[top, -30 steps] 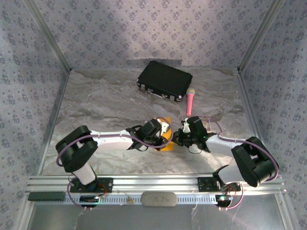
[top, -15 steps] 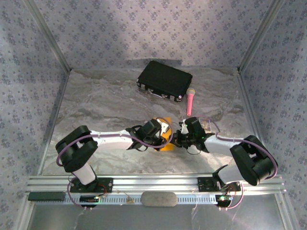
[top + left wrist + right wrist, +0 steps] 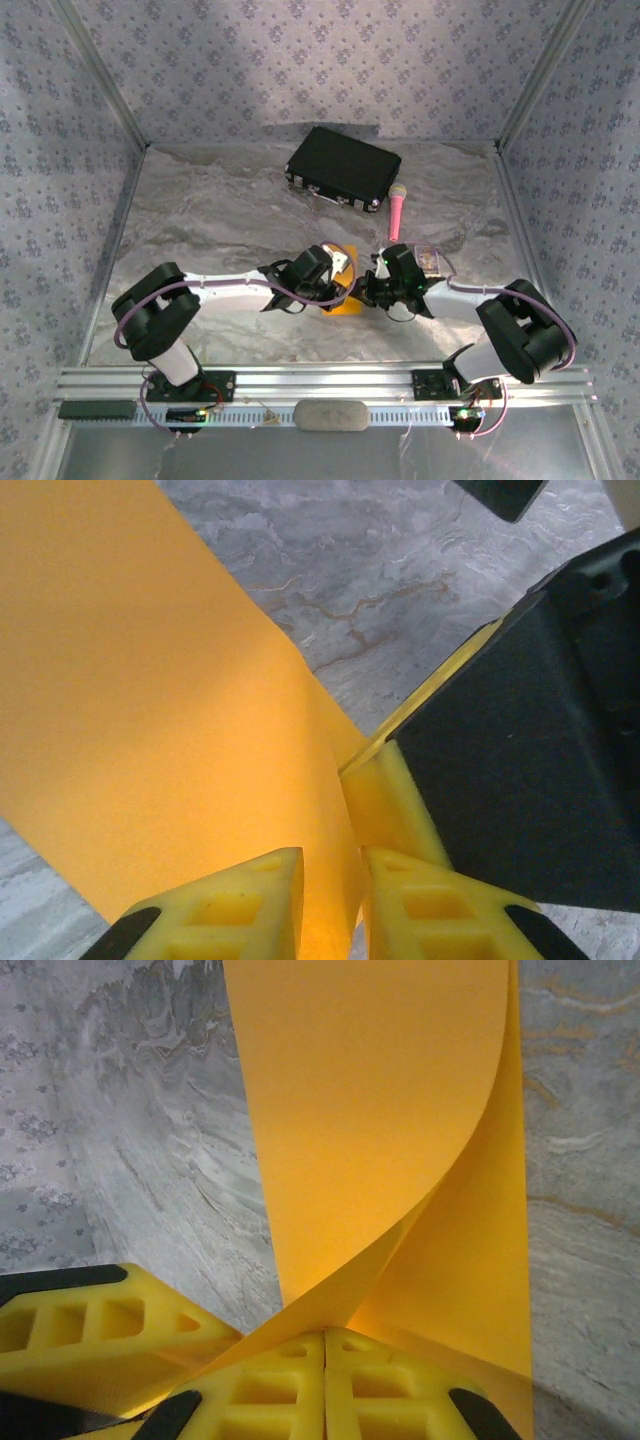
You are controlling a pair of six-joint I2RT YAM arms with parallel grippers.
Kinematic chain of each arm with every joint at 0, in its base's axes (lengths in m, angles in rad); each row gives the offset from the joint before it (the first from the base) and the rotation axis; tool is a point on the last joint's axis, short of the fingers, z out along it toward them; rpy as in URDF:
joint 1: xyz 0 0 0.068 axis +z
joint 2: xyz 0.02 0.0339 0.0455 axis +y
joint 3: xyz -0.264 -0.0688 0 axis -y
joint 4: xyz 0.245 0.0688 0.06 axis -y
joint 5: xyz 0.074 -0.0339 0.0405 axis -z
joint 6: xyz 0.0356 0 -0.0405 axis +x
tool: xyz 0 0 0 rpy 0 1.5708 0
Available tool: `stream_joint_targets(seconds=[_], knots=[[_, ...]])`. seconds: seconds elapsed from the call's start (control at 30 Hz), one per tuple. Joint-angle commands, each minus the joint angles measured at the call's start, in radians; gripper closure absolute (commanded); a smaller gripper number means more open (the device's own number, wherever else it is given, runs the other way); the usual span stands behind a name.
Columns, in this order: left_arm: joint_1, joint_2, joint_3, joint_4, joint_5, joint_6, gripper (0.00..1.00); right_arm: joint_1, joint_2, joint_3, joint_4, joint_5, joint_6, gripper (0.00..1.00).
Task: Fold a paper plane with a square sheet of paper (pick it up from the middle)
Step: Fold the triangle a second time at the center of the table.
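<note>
**Desk:** Where is the square sheet of paper (image 3: pixel 346 301)?

**Photographer:** It is at the middle of the marbled grey surface (image 3: pixel 220 220), toward the near edge and caught between the two arms. It is orange-yellow. In the right wrist view it curls over on itself, with one flap bending across the other.

**Desk:** Who has hold of it?

**Photographer:** Neither pincer firmly. The right one's yellow fingers (image 3: pixel 400 1385) meet with no gap, shut on nothing, and the sheet passes behind and beside their tips.

**Desk:** And the left?

**Photographer:** The left pincer (image 3: pixel 330 900) sits just beside the right one, almost tip to tip. Its jaws stand a narrow slit apart, and the paper's edge runs down into that slit. In the left wrist view the sheet spreads away broad and flat.

**Desk:** Anything else on the surface?

**Photographer:** A black case (image 3: pixel 343 168) lies toward the back wall, well apart from the paper. A pink microphone (image 3: pixel 396 212) lies just beside the case's right end, pointing back toward the right arm.
</note>
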Motion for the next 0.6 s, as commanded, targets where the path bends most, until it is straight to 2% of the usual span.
stream_joint_targets(seconds=[0.0,0.57], knots=[[0.012,-0.028,-0.027,0.051,0.020,-0.024,0.78,-0.008,0.008,-0.002,0.037,0.015,0.036,0.93],[0.041,-0.041,-0.044,0.114,0.041,-0.029,0.75,-0.016,0.009,-0.010,0.042,0.003,0.040,0.93]])
